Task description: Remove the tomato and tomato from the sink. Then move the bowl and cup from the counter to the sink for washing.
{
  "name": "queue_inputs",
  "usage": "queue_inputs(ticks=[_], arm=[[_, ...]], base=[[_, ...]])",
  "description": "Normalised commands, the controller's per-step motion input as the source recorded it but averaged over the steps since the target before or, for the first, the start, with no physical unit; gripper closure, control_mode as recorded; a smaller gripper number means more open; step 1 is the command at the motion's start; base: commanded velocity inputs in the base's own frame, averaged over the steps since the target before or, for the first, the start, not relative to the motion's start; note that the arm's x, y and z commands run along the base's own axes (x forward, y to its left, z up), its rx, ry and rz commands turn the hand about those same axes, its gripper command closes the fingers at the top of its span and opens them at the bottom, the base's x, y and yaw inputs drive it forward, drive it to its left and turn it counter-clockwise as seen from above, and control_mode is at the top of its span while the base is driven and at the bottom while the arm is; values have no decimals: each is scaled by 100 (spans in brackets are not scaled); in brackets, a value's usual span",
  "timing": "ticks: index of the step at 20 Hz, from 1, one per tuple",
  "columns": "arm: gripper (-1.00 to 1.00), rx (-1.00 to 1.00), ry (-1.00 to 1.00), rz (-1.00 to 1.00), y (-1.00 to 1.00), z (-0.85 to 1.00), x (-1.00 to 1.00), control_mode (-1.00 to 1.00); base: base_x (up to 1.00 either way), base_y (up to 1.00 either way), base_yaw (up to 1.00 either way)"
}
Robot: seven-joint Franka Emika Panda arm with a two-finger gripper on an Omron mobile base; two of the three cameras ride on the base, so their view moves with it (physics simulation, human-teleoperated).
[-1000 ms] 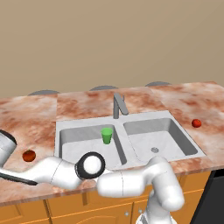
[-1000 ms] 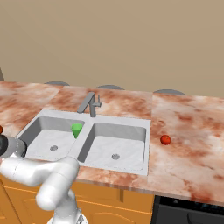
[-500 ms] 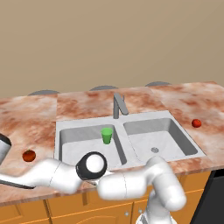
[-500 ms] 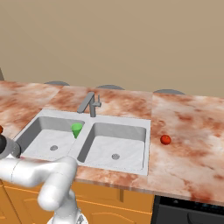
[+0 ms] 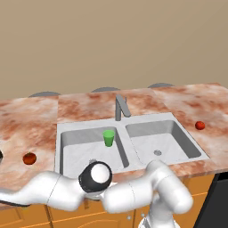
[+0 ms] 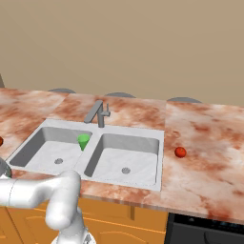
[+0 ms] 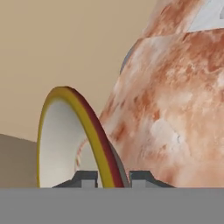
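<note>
In the hand view my gripper [image 7: 113, 178] is shut on the rim of the bowl [image 7: 57, 144], which has a pale inside and a yellow and red edge. The bowl is tilted on its side above the marbled counter [image 7: 175, 100]. The green cup [image 5: 108, 137] [image 6: 84, 141] stands upright in the left basin of the sink [image 5: 133, 120] [image 6: 128, 136]. One tomato [image 5: 29, 158] lies on the counter left of the sink. The other tomato [image 5: 200, 125] [image 6: 180, 152] lies on the counter to its right. My arm reaches low to the far left.
A grey angular faucet [image 5: 120, 107] [image 6: 97, 113] rises behind the divider between the two basins. The right basin [image 5: 158, 142] holds nothing but its drain. Orange cabinets run under the counter, and a tan wall stands behind it.
My arm has swung a little farther left and down, and the hand has slid past the left edge of the left base view. Cup and tomatoes have stayed put.
</note>
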Motion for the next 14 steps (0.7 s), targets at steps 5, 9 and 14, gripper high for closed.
queue_inputs(ticks=[5,9,14], arm=[[100,38,-12,-2,-55,0,-13,-100],[100,41,-10,-2,-55,0,-6,-100],[100,45,-3,-4,-55,-4,-7,-100]], base=[[0,0,0],[0,0,0],[0,0,0]])
